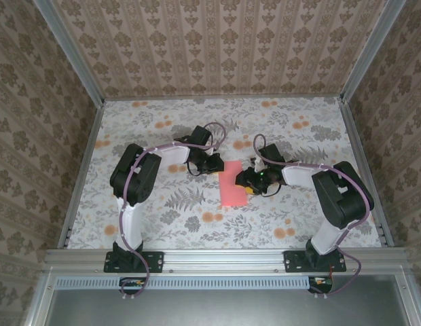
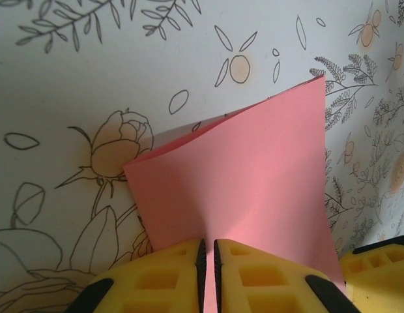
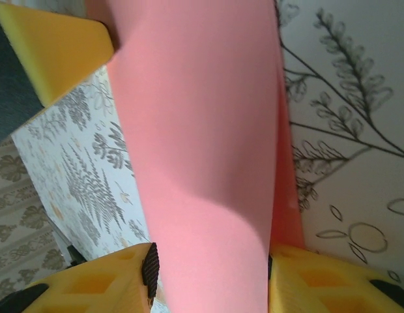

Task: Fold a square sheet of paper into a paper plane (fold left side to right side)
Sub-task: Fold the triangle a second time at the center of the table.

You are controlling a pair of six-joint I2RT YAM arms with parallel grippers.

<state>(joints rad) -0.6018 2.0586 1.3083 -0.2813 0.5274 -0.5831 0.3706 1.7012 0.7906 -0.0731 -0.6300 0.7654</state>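
Note:
The salmon-pink square sheet of paper (image 1: 232, 185) lies mid-table, doubled over into a tall narrow strip. In the left wrist view its upper layer (image 2: 247, 176) lifts off the cloth, with a lower layer edge peeking out at the left. My left gripper (image 1: 216, 165) sits at the strip's far left end, its yellow jaws (image 2: 209, 261) slightly open at the paper's edge. My right gripper (image 1: 246, 182) is at the strip's right side. Its jaws (image 3: 210, 274) stand apart, and the curved sheet (image 3: 202, 150) fills the gap between them. No finished paper plane is in view.
The table (image 1: 163, 129) wears a floral cloth and is walled by patterned panels with aluminium rails (image 1: 224, 257) at the near edge. A yellow finger of the other arm shows at the right wrist view's top left (image 3: 52, 45).

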